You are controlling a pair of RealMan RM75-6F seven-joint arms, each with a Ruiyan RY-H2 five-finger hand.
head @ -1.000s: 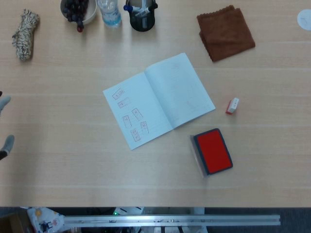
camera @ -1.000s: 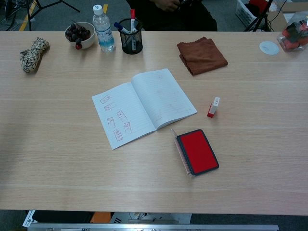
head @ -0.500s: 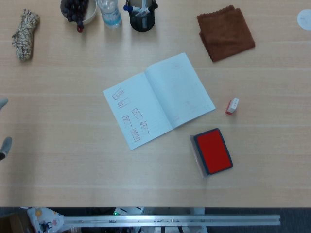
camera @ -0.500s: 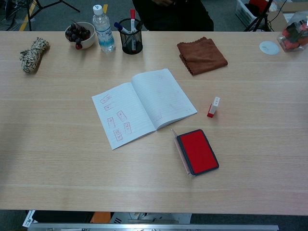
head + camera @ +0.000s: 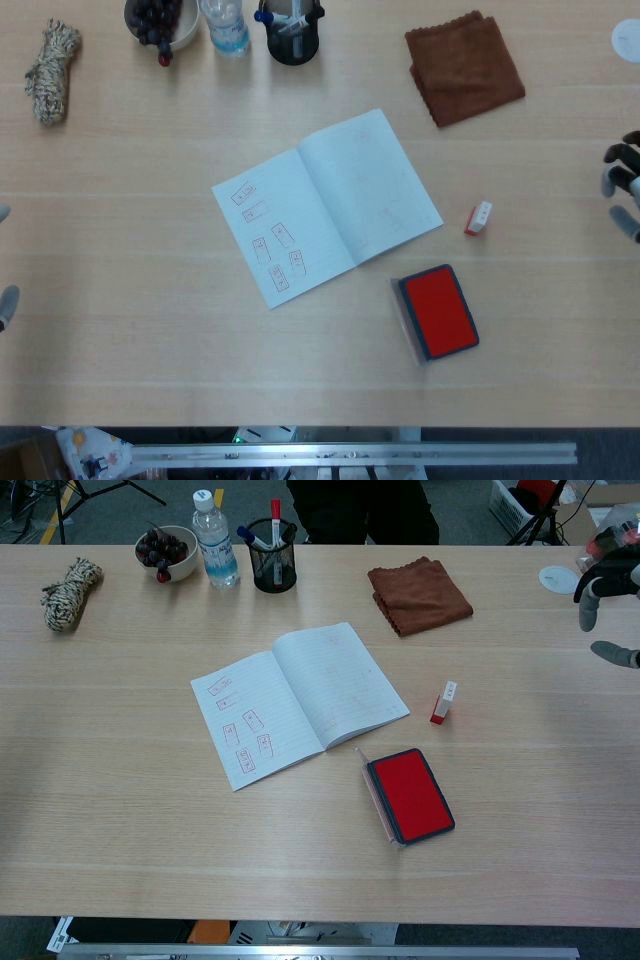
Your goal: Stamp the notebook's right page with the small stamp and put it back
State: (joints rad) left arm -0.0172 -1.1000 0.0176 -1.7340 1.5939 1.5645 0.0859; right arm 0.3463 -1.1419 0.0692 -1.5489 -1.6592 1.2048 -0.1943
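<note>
An open notebook (image 5: 325,205) (image 5: 298,700) lies mid-table; its left page carries several red stamp marks and its right page looks blank. The small red-and-white stamp (image 5: 478,218) (image 5: 443,702) lies on the table to the right of the notebook. A red ink pad (image 5: 438,311) (image 5: 409,794) sits open in front of it. My right hand (image 5: 624,187) (image 5: 606,590) shows at the right edge with fingers apart, holding nothing, well to the right of the stamp. Only fingertips of my left hand (image 5: 4,290) show at the left edge of the head view.
A brown cloth (image 5: 419,594) lies behind the stamp. At the back left stand a pen cup (image 5: 272,555), a water bottle (image 5: 216,540), a bowl of dark fruit (image 5: 166,550) and a rope bundle (image 5: 70,593). A white disc (image 5: 558,578) sits at the far right.
My right hand has come into view at the right edge. The left hand's fingertips have slid further out at the left edge. Notebook, stamp and pad have not moved.
</note>
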